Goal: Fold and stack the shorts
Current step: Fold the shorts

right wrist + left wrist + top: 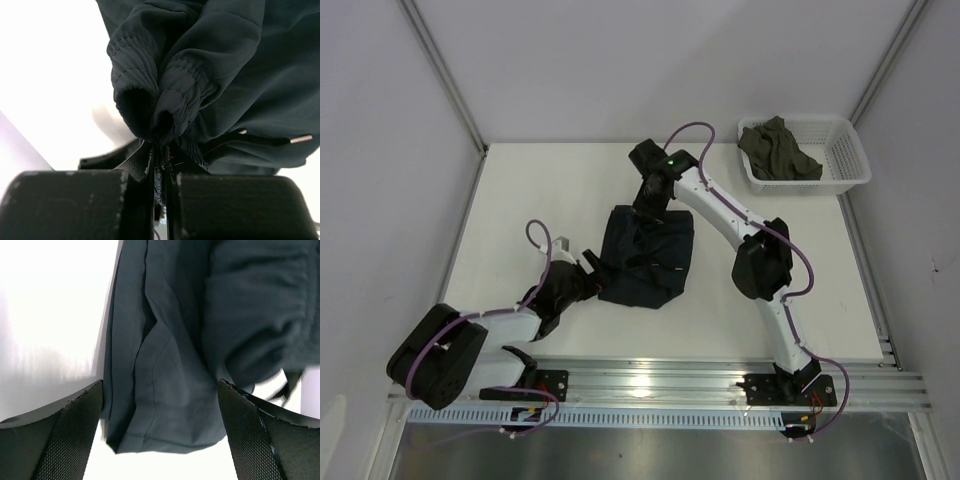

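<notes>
The dark teal-navy shorts point(648, 255) lie partly folded in the middle of the white table. My right gripper point(646, 204) is shut on the bunched elastic waistband point(165, 100) at the far edge of the shorts; black drawstring cords point(265, 142) with metal tips trail beside it. My left gripper point(588, 270) is open at the near left edge of the shorts. In the left wrist view a hemmed corner of the shorts point(160, 410) lies flat between the two open fingers point(55, 440), not held.
A white basket point(850, 160) at the far right holds an olive-green garment point(778, 150). White walls with metal rails enclose the table. A metal rail runs along the near edge under the arm bases.
</notes>
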### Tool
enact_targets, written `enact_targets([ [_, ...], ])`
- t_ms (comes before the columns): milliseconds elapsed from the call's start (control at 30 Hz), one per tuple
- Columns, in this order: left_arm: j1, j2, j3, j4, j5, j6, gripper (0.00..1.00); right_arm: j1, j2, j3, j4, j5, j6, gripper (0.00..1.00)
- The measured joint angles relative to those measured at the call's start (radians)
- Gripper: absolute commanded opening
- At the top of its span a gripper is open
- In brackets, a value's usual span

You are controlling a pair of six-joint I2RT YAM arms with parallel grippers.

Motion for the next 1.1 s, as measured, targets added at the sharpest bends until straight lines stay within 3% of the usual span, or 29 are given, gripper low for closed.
enact_targets([
  [67, 0.000, -0.036, -0.023, -0.006, 0.001, -0.002, 0.95, 0.000, 0.009, -0.002, 0.024, -0.006, 0.007, 0.08],
  [233, 0.000, -0.158, -0.090, -0.046, -0.001, -0.010, 0.95, 0.000, 0.032, -0.014, 0.102, -0.035, 0.002, 0.30],
  [333, 0.000, -0.316, -0.132, -0.158, -0.010, -0.010, 0.95, 0.001, 0.032, -0.035, 0.153, -0.063, -0.003, 0.36],
  [433, 0.000, -0.490, -0.138, -0.303, -0.024, -0.010, 0.96, 0.004, 0.032, -0.043, 0.193, -0.084, -0.010, 0.56],
  [467, 0.000, -0.549, -0.136, -0.344, -0.033, -0.009, 0.96, 0.006, 0.032, -0.045, 0.205, -0.089, -0.014, 0.73],
  [567, 0.000, -0.681, -0.107, -0.484, -0.061, -0.005, 0.96, 0.016, 0.032, -0.058, 0.238, -0.109, -0.033, 0.77],
  [600, 0.000, -0.706, -0.092, -0.521, -0.068, 0.000, 0.96, 0.019, 0.032, -0.062, 0.248, -0.114, -0.035, 0.84],
  [833, 0.000, -0.613, 0.040, -0.640, -0.089, 0.037, 0.97, 0.028, -0.042, -0.212, 0.345, -0.125, -0.069, 0.85],
  [1033, 0.001, -0.407, 0.213, -0.686, -0.095, 0.097, 0.98, -0.034, -0.338, -0.518, 0.466, -0.101, -0.117, 0.83],
  [1100, 0.003, -0.336, 0.281, -0.692, -0.094, 0.119, 0.98, -0.070, -0.441, -0.618, 0.507, -0.099, -0.136, 0.78],
])
